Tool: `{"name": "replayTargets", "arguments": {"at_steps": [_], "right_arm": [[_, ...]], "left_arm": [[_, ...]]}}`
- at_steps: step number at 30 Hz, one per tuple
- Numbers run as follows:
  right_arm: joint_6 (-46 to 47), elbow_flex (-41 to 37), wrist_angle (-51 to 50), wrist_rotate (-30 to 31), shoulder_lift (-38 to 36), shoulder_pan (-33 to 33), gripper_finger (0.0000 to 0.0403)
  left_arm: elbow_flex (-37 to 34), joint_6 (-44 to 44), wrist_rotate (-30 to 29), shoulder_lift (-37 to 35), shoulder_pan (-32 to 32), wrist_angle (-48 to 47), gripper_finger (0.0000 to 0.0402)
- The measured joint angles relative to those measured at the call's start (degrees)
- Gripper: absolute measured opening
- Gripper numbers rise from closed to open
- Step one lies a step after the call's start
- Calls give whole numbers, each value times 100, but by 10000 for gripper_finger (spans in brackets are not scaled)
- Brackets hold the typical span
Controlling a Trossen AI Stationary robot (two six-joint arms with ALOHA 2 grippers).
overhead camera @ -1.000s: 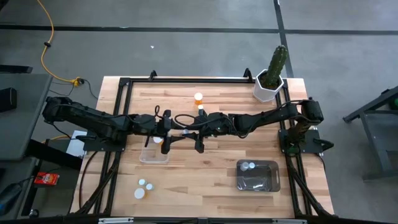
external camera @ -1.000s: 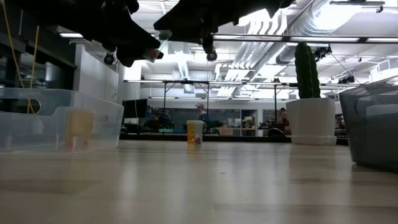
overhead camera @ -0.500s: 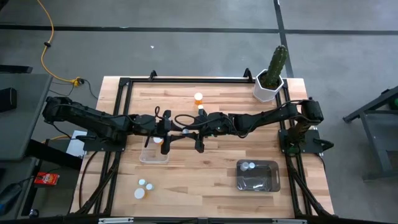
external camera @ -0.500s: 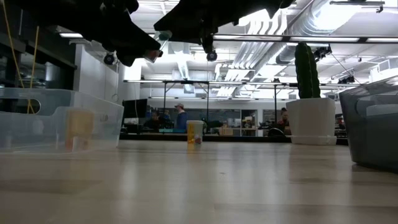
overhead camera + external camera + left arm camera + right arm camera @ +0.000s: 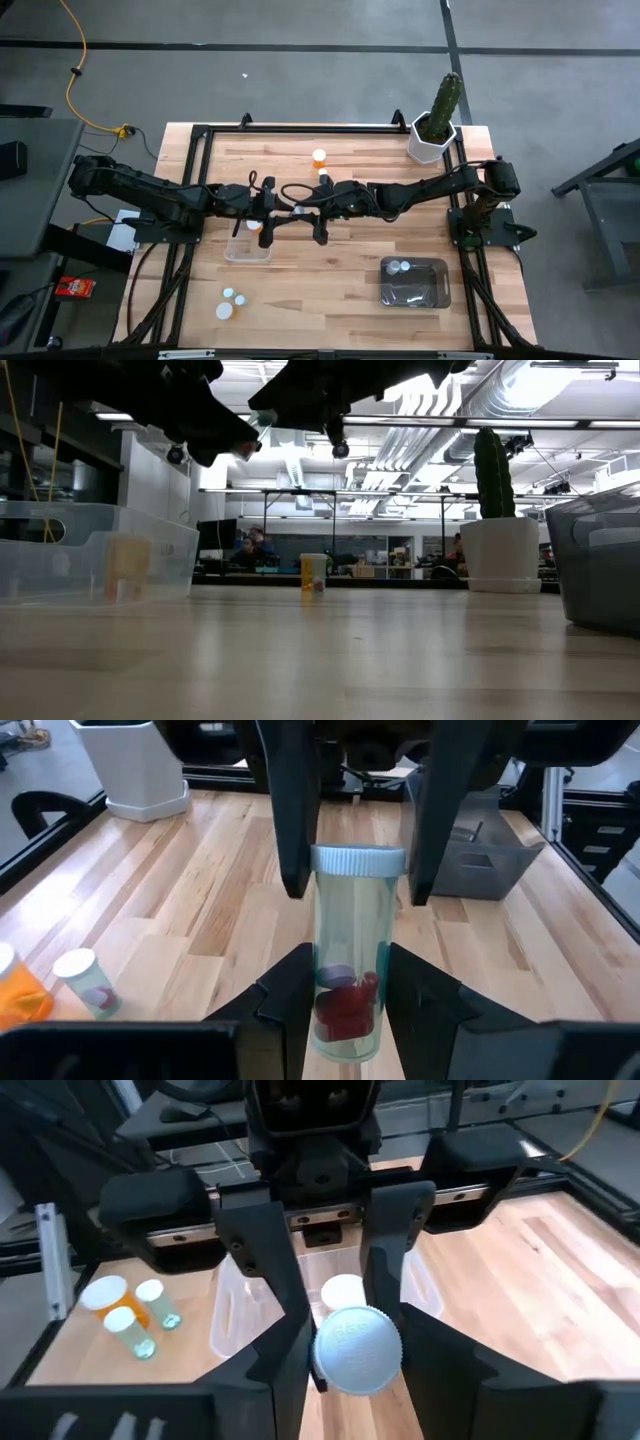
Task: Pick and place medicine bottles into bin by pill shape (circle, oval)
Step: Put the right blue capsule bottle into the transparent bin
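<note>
A clear medicine bottle (image 5: 352, 940) with a white cap (image 5: 358, 1350) and red pills inside hangs above the table's middle (image 5: 297, 212). My left gripper (image 5: 345, 1000), reaching in from the table's left, is shut on it. My right gripper (image 5: 358, 1370) comes from the right. It is open, its fingers (image 5: 292, 820) standing on either side of the cap with a narrow gap. Other bottles stand on the table: an orange one (image 5: 319, 157) and a small one (image 5: 324, 175) toward the far edge, and a few (image 5: 229, 297) near the front left. My left gripper pinches the bottle's lower body (image 5: 330, 1010), the end away from the cap, between its two fingers. The fingers come from the table's left, slanting a little downward, and lie along the bottle. The bottle is lifted clear, its cap pointing toward my right gripper.
A clear bin (image 5: 248, 247) with an orange bottle in it sits below my left wrist. A grey bin (image 5: 413, 283) holding bottles (image 5: 398, 266) stands at the front right. A white pot with a cactus (image 5: 435, 130) is at the far right corner.
</note>
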Motion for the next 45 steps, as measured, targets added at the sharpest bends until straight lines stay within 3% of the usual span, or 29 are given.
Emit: {"name": "replayTargets", "arguments": {"at_steps": [9, 13, 19, 25, 29, 33, 36, 39, 45], "right_arm": [[-370, -2, 13, 404, -264, 50, 213], [-644, -2, -444, 1178, -455, 228, 231], [-784, -2, -913, 2134, -514, 415, 233], [-773, -641, -354, 2365, -674, 278, 233], [-517, -1678, 579, 2213, -1440, -1, 233], [-527, -2922, 2255, 1074, -2251, -206, 233], [-564, -3620, 3397, 708, -2615, -215, 233], [-675, -4027, 4112, 713, -2762, -216, 233], [-776, -4097, 4290, 709, -2789, -212, 233]], "left_arm": [[-2, 89, -366, -27, 0, -193, 102], [16, 162, -652, -360, 0, -790, 102], [-8, 4, -1362, -1590, 0, -1674, 102], [-517, -105, -1260, -3092, -91, -1656, 102], [-762, -17, -1055, -3767, -170, -1549, 102], [-913, 93, -754, -4003, -229, -1246, 102], [-1082, 215, -499, -3990, -238, -680, 102], [-1126, 256, -418, -3905, -240, -459, 102], [-1126, 251, -440, -3893, -238, -471, 102]]}}
